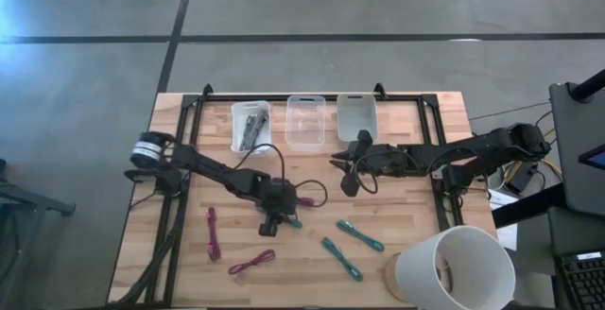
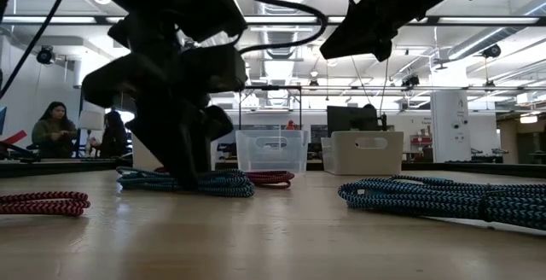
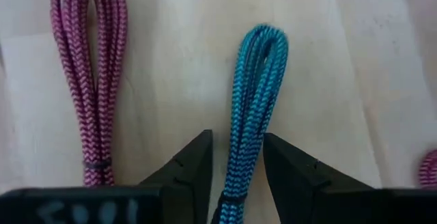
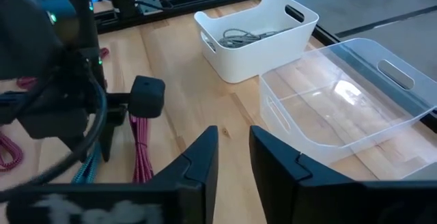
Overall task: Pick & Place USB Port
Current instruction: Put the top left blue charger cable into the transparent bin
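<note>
Down on the bench (image 1: 416, 130), the left tool (image 3: 235, 176) stands with its two fingers (image 3: 191, 169) spread on either side of a folded blue cable (image 3: 256, 108), the bundle lying between them with a gap showing at each finger, so nothing is pinched. Just beside that cable, and lying parallel to it, is a folded red cable (image 3: 95, 80), also flat on the wood. From above, the left tool (image 1: 272, 223) sits low near the middle of the bench, with a blue end poking out beside it. Farther out from it lie two more red cables (image 1: 213, 232) and two blue cables (image 1: 359, 235), well apart from one another, and a white cup (image 1: 454, 267) at the near corner. The right tool (image 4: 232, 152) hangs above the bench with its fingers slightly apart and nothing between them. Ahead of it stand a clear bin (image 4: 348, 101) and, beyond that, a white bin (image 4: 259, 36) holding grey cords. A third, grey bin (image 1: 356, 116) stands at the far edge.
</note>
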You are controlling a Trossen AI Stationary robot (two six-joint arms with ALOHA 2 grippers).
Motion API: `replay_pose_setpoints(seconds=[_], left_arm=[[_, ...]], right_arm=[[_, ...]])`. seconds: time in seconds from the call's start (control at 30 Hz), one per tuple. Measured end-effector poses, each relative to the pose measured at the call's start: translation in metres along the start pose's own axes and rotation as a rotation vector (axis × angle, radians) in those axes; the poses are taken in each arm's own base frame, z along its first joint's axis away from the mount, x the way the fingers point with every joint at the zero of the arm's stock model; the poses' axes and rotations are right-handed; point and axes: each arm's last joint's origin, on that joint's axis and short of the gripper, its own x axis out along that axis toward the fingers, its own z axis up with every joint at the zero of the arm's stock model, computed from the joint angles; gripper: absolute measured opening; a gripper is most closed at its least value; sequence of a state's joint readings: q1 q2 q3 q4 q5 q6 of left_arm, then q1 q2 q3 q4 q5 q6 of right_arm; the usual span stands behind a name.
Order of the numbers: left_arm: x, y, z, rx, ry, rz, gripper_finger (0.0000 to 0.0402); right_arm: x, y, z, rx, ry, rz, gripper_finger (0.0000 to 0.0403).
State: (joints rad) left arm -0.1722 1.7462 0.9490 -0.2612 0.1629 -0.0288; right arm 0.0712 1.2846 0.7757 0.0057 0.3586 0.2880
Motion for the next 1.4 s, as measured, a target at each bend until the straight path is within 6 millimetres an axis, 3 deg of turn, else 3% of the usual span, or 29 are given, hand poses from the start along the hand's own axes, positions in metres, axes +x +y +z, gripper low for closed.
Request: replay_pose_setpoints(seconds=[0.2, 0.57, 0.83, 0.97, 1.13, 1.4], left_arm=[[0.006, 0.002, -0.002, -0.003, 0.014, 0.009, 0.0103], [-0.005, -0.002, 0.005, -0.042, -0.062, -0.015, 0.0010], [-0.030, -0.002, 0.031, -0.047, -0.193, -0.009, 0.0036], [-0.047, 0.004, 0.045, -0.058, -0.261, 0.008, 0.0030], [-0.069, 0.019, 0.061, -0.090, -0.351, 0.083, 0.0021], [-0.093, 0.056, 0.068, -0.196, -0.422, 0.219, 0.0027]], right_arm=[[0.000, 0.000, -0.002, -0.002, 0.006, -0.001, 0.0086], [0.001, -0.001, -0.005, -0.006, 0.015, -0.004, 0.0074], [0.001, -0.002, -0.008, -0.009, 0.023, -0.007, 0.0084], [0.002, -0.003, -0.012, -0.002, 0.032, -0.010, 0.0087], [0.003, -0.005, -0.021, 0.030, 0.057, -0.019, 0.0080], [0.004, -0.010, -0.038, 0.066, 0.104, -0.037, 0.0075]])
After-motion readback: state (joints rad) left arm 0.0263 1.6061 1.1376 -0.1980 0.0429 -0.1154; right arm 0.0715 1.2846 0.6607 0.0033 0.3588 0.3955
